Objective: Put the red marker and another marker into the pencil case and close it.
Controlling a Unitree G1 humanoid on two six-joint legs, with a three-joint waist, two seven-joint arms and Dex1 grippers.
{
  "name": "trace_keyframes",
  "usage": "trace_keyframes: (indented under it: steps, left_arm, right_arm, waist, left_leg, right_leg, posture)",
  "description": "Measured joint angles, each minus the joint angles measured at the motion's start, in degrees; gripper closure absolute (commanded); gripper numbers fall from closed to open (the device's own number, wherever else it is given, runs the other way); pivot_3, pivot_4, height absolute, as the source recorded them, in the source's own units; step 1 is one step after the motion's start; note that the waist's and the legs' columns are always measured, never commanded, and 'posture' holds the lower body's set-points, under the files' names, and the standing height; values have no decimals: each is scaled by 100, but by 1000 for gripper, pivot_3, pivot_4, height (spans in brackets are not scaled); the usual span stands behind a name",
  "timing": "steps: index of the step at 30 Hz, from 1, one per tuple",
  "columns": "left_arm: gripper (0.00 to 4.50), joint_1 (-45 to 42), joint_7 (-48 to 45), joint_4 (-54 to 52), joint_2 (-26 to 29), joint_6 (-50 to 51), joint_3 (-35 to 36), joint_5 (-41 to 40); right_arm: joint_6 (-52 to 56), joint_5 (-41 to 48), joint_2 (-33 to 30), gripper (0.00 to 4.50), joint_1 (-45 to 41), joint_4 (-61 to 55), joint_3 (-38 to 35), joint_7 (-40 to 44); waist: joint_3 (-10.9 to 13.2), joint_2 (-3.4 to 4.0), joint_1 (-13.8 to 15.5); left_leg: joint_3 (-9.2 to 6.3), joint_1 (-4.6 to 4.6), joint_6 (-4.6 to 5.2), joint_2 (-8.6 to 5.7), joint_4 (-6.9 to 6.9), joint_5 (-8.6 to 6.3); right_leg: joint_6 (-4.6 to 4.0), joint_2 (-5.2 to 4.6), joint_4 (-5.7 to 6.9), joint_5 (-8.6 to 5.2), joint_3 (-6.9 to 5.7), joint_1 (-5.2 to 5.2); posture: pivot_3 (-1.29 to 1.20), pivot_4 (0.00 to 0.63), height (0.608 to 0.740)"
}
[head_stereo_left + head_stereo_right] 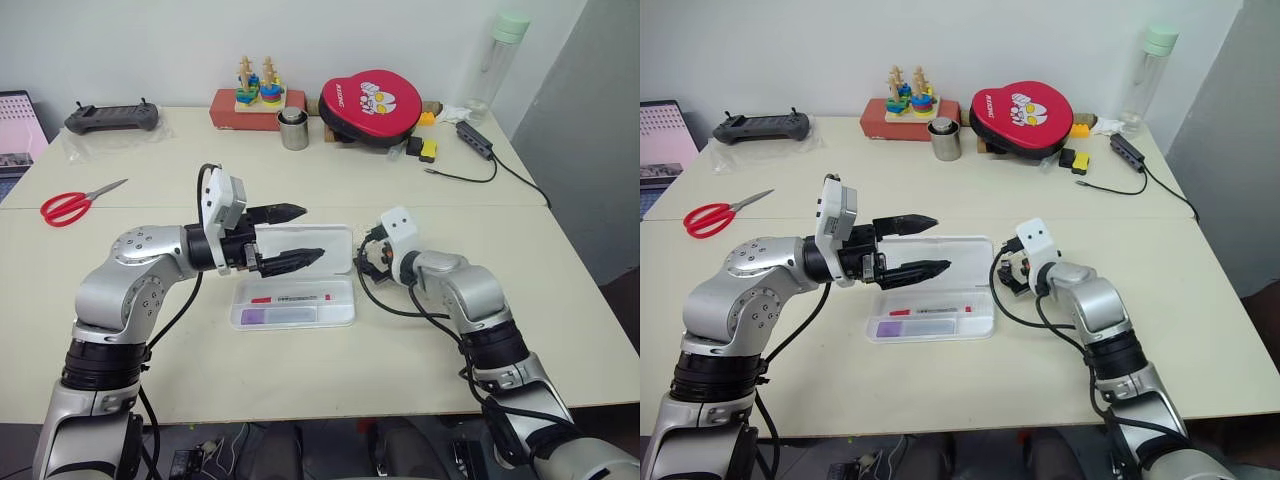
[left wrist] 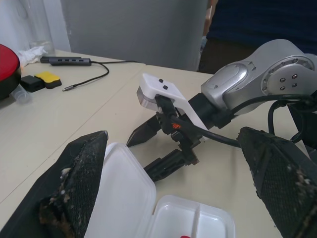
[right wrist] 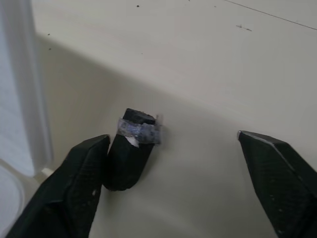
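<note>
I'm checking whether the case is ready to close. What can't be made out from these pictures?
- Head views: the left gripper hangs over the pencil case, hiding part of its raised lid and hinge.
- Head views: the red marker and a purple and grey box-like piece lie in the tray; whether they sit flat is too small to tell.
- Right wrist view: a small black piece lies between the open fingers of the right gripper; what it is stays unclear.

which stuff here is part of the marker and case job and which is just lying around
Job: pencil case, lid open; red marker inside it.

Lying about: red scissors, metal cup, stacking toy, red round pad, water bottle, small black piece.
</note>
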Motion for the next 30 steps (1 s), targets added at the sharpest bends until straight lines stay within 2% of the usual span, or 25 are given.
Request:
trace_keyframes:
  steps: [15,20,30]
  left_arm:
    - [0,-123,44,100,-79,-27,-5,4]
    - [0,-132,38,168,-86,-37,-13,19]
    - [0,-169,43,179,-108,-43,-24,22]
  right_arm:
    - [-14,8,-94,4312,9,-177,9,20]
    - [166,-18,-368,4457,46,-231,-265,-51]
    - [297,11,-241,4457,49,-333,-318,-113]
  waist:
    - [0,0,74]
    - [0,0,71]
    - [0,0,13]
  left_leg:
    - [-1,0,-1,-1,10,1]
    - [0,-1,-1,-1,9,1]
    - [0,-2,0,0,0,0]
  right_leg:
    - [12,0,0,4,1,5]
    - [8,0,-2,5,2,3]
    - [2,2,-1,1,2,-2]
  posture:
    - [0,150,740]
    - [0,150,740]
    - [0,150,740]
